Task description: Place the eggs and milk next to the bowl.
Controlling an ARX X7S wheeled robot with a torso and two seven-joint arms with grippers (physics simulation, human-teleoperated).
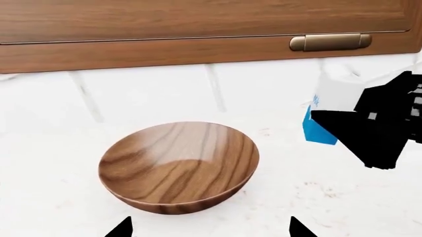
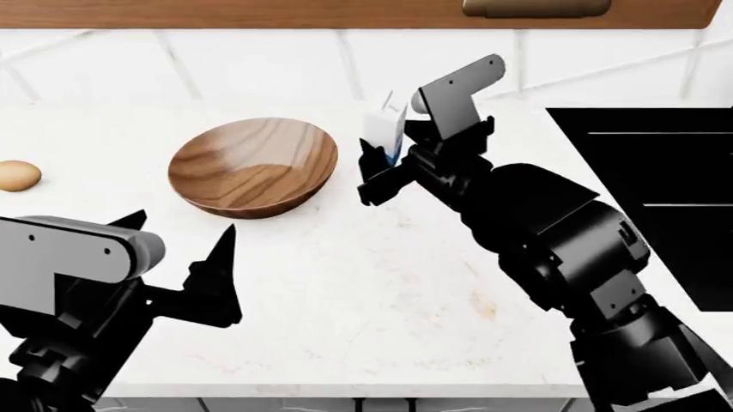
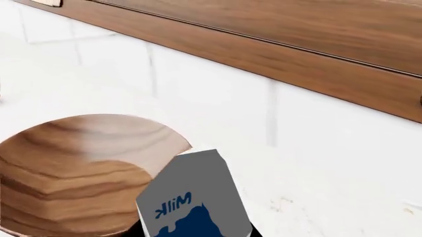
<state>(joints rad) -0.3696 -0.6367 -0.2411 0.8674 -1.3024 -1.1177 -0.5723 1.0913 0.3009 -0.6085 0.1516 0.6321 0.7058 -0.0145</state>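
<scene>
The right gripper (image 2: 384,167) is clamped on the milk carton (image 2: 386,130), just beside the bowl (image 2: 253,166), while the left gripper (image 2: 184,257), fingers spread apart, hangs near the bowl, an egg (image 2: 17,175) off to its left.

Black faceted arms, grey housings, seemingly pointed black tools.

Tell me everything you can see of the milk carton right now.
The milk is a small white gable-top carton with a blue band at its base and "Milk" printed in blue on one face. The right gripper is closed around its lower part, so the base is partly hidden; whether it rests on the white counter cannot be told. It stands roughly upright, leaning a little, just right of the wooden bowl, close to the rim but not visibly touching.
</scene>
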